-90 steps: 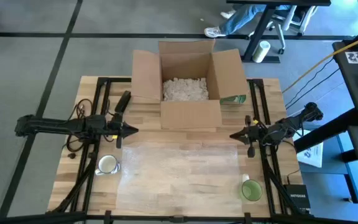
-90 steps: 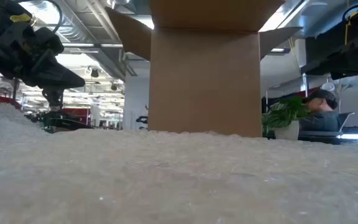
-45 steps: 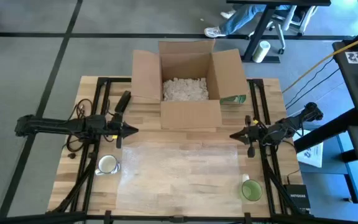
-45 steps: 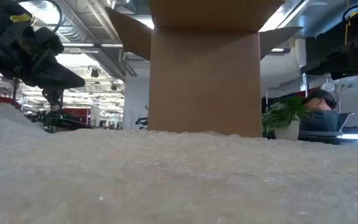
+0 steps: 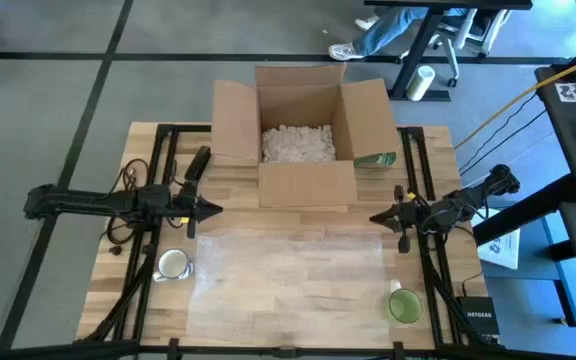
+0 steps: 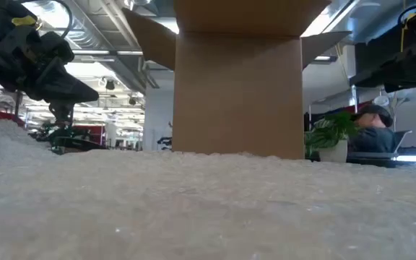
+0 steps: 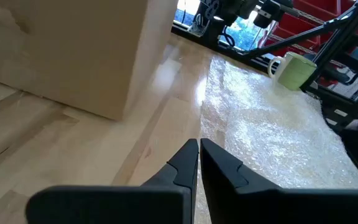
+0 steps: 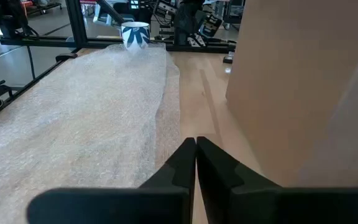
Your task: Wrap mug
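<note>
Wooden table (image 5: 298, 320), seen from above, carrying the following.

Cardboard box (image 5: 303, 140): open, flaps spread, at the far middle of the table; white packing peanuts (image 5: 298, 143) lie inside it. A green-printed item shows just beside its right flap (too small to identify).

Bubble wrap sheet (image 5: 293, 275): clear, spread flat over the middle and near part of the table, in front of the box. It fills the foreground of the low view (image 6: 208, 209).

White mug with blue pattern (image 5: 173, 265): upright at the near left, at the left edge of the sheet. In the right wrist view it stands at the sheet's far end (image 8: 135, 34).

Green mug (image 5: 404, 305): upright at the near right corner, at the right edge of the sheet; also seen from the left wrist (image 7: 296, 70).

Left gripper (image 5: 206, 210): over the left side of the table, near the box's left front corner, pointing toward the middle. Fingers closed together, nothing between them (the left wrist view (image 7: 199, 155) shows the tips meeting above bare wood beside the sheet's edge).

Right gripper (image 5: 380, 219): over the right side, level with the left one and pointing toward it. Fingers likewise pressed together and empty (image 8: 196, 152), above the sheet's edge.

Both mugs stand well apart from either gripper.

A person's legs (image 5: 383, 30) beside a chair, on the floor beyond the table.
</note>
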{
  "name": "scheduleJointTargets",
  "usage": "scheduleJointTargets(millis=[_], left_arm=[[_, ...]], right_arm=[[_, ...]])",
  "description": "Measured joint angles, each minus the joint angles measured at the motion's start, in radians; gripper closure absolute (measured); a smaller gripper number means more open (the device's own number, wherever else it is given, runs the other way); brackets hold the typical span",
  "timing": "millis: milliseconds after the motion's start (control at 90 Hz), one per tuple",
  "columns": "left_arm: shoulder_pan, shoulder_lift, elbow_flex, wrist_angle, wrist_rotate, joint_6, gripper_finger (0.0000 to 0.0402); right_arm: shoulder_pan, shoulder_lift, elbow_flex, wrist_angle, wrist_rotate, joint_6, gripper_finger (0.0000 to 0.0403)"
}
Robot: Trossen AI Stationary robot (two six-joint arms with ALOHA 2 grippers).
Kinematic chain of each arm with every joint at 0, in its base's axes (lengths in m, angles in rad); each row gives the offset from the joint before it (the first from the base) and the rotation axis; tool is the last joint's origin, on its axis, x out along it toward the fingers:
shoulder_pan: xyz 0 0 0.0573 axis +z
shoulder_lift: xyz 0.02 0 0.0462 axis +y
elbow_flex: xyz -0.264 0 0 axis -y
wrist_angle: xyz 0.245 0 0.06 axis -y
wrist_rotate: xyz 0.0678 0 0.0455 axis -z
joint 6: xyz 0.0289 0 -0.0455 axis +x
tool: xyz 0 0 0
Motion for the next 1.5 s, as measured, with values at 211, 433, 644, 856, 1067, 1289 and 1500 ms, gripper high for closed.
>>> scheduleJointTargets(millis=[211, 433, 644, 856, 1067, 1289, 1500], left_arm=[[0.0, 0.0, 0.0, 0.0, 0.0, 0.0, 0.0402], [0.0, 0.0, 0.0, 0.0, 0.0, 0.0, 0.0402], [0.0, 0.0, 0.0, 0.0, 0.0, 0.0, 0.0402], [0.0, 0.0, 0.0, 0.0, 0.0, 0.0, 0.0402], [0.0, 0.0, 0.0, 0.0, 0.0, 0.0, 0.0402], [0.0, 0.0, 0.0, 0.0, 0.0, 0.0, 0.0402], [0.0, 0.0, 0.0, 0.0, 0.0, 0.0, 0.0402]], right_arm=[[0.0, 0.0, 0.0, 0.0, 0.0, 0.0, 0.0403], [0.0, 0.0, 0.0, 0.0, 0.0, 0.0, 0.0403], [0.0, 0.0, 0.0, 0.0, 0.0, 0.0, 0.0403], [0.0, 0.0, 0.0, 0.0, 0.0, 0.0, 0.0403], [0.0, 0.0, 0.0, 0.0, 0.0, 0.0, 0.0403], [0.0, 0.0, 0.0, 0.018, 0.001, 0.001, 0.0403], [0.0, 0.0, 0.0, 0.02, 0.002, 0.001, 0.0403]])
